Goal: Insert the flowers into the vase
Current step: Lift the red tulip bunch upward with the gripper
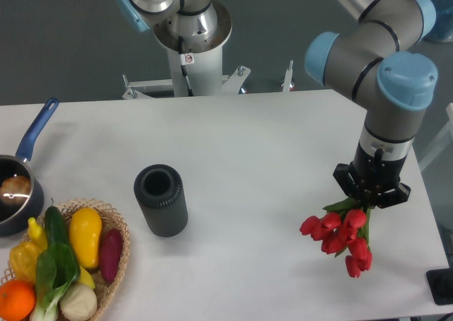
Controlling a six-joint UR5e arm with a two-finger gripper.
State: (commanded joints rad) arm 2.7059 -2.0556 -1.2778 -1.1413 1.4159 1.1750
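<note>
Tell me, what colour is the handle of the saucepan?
Blue. The saucepan handle shows clearly in the fixed camera view, at the table's left edge.

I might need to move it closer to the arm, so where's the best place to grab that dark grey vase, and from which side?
The vase stands upright with its mouth open upward. Probably best to come from above and pinch the thick rim, one finger inside and one outside. Its right side, facing the gripper with the flowers, looks unobstructed.
</note>
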